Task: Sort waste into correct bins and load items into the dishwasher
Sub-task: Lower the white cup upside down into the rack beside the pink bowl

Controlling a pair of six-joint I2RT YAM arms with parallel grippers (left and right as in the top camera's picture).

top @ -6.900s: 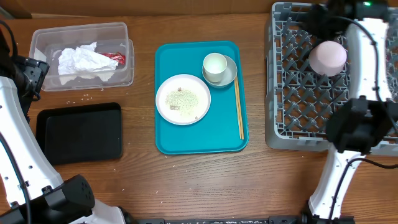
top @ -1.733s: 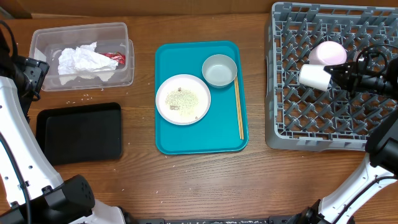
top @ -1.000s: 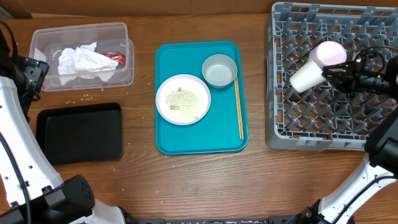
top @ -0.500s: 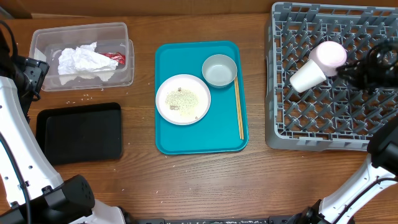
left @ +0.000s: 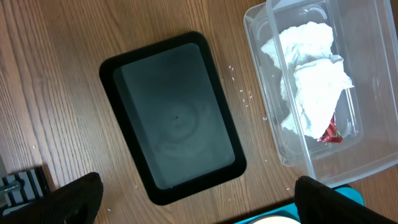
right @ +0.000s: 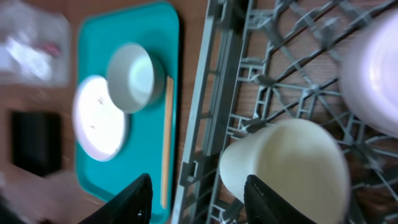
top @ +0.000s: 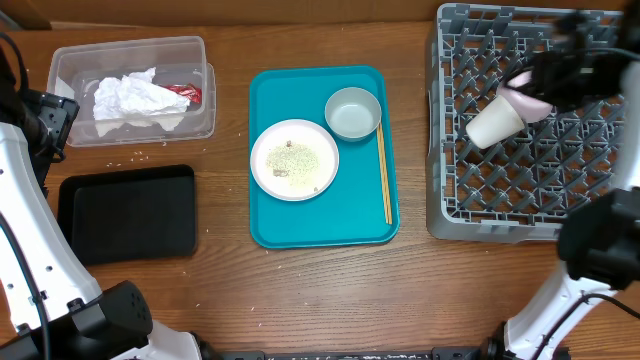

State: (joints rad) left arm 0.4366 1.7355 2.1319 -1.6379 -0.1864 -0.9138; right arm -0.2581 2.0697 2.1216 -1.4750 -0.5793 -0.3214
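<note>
The small white cup (top: 495, 122) lies on its side in the grey dish rack (top: 530, 200), against a pale-pink upturned dish (top: 530, 88). My right gripper (right: 199, 202) is open and empty, above the rack's left part; the cup (right: 292, 168) is just to its left. On the teal tray (top: 350, 215) sit a white plate (top: 294, 159) with rice on it, a grey-white bowl (top: 353, 112) and chopsticks (top: 384, 175). The clear tub (top: 70, 60) holds the napkin (top: 135, 98) and red wrapper (top: 185, 93). My left gripper (left: 199, 205) is open and empty over the black tray (left: 177, 118).
Loose rice grains (top: 130, 160) lie on the wood between the tub and the black tray (top: 127, 212). My right arm (top: 580, 70) is blurred over the rack's far right. My left arm (top: 40, 120) stands at the table's left edge.
The cup went from the bowl on the teal tray into the rack. My right gripper let go of it and is still over the rack. The left arm has not moved.
</note>
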